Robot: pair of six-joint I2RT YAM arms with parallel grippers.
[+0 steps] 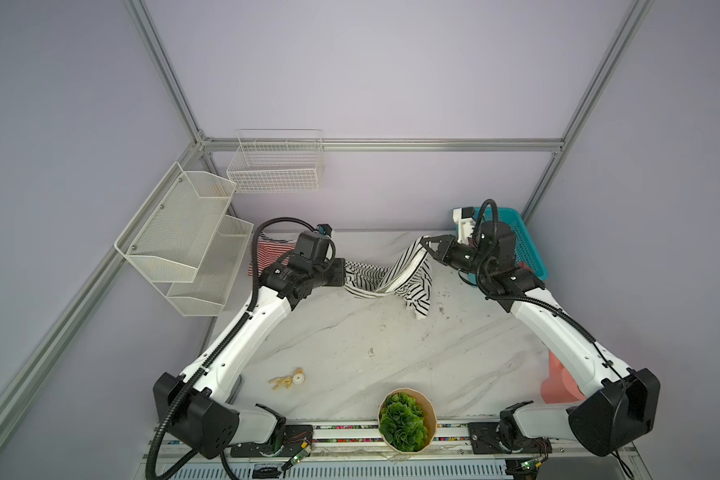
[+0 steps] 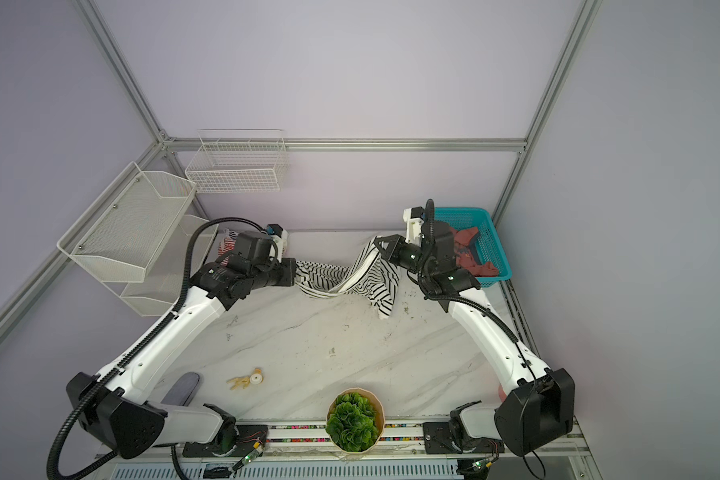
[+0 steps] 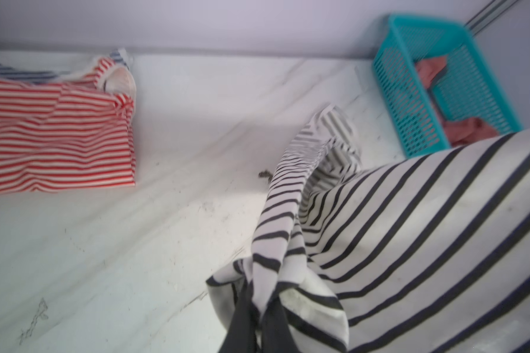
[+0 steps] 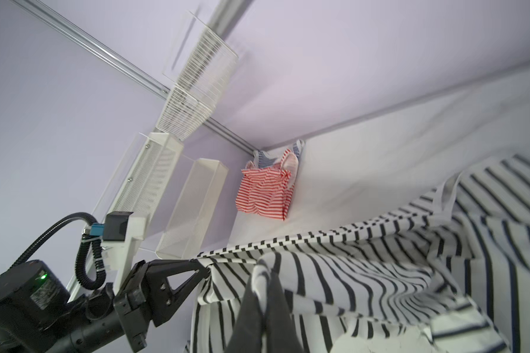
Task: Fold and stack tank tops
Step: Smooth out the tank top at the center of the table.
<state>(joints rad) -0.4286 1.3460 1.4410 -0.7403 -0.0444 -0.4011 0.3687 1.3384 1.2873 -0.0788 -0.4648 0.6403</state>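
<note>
At the tabletop's (image 1: 350,340) near edge I saw a bowl (image 1: 432,415) holding a green plant (image 1: 404,422). Beyond the middle, my left end effector (image 4: 204,266) and right end effector (image 1: 425,243) each clamped the black-and-white striped tank top (image 1: 395,278), which was slung between them. The red-and-white striped tank top (image 3: 55,134) lay in the far left corner. The teal basket (image 2: 489,237) in the far right corner held the dusty-red tank top (image 2: 472,264).

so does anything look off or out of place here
The black-and-white top hangs twisted and bunched, not spread flat. A red top sits crumpled in the basket. Small yellow bits lie loose on the table.
</note>
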